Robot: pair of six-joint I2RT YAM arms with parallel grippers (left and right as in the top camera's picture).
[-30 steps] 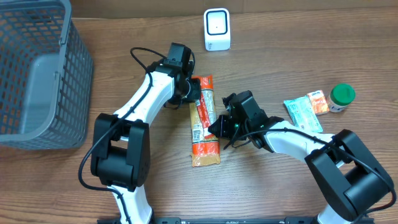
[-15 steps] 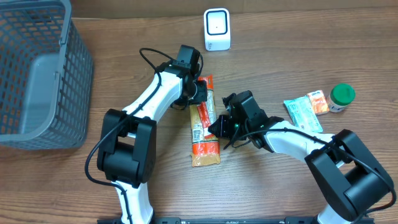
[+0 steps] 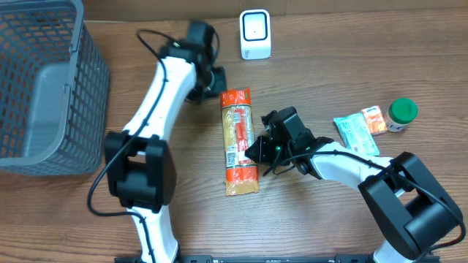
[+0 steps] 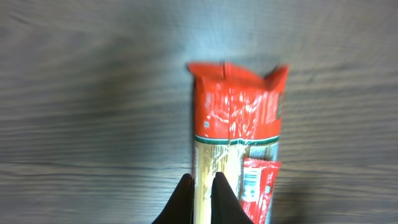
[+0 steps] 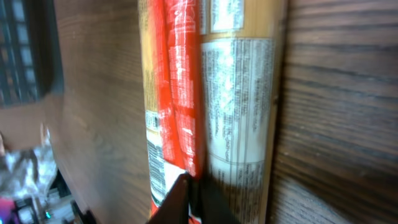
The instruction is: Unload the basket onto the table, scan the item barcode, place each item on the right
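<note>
The item, a long red and tan packet [image 3: 240,142], lies flat on the table with its printed label facing up. In the left wrist view its red end [image 4: 239,106] shows ahead of the fingertips. My left gripper [image 3: 217,85] [image 4: 203,194] hovers shut just beyond the packet's far end and holds nothing. My right gripper [image 3: 256,151] [image 5: 189,198] is shut, with its tips against the packet's right side, at the red seam [image 5: 180,93]. I cannot tell whether it pinches the film. The white scanner [image 3: 255,34] stands at the back.
A grey wire basket [image 3: 44,88] fills the left side. At the right lie a light blue sachet [image 3: 356,133], an orange sachet [image 3: 374,119] and a green-lidded bottle [image 3: 401,113]. The right arm [image 3: 344,164] stretches along the table behind its gripper.
My left gripper has pulled up and left off the packet's far end, which now lies uncovered and flat. The right gripper has not moved.
</note>
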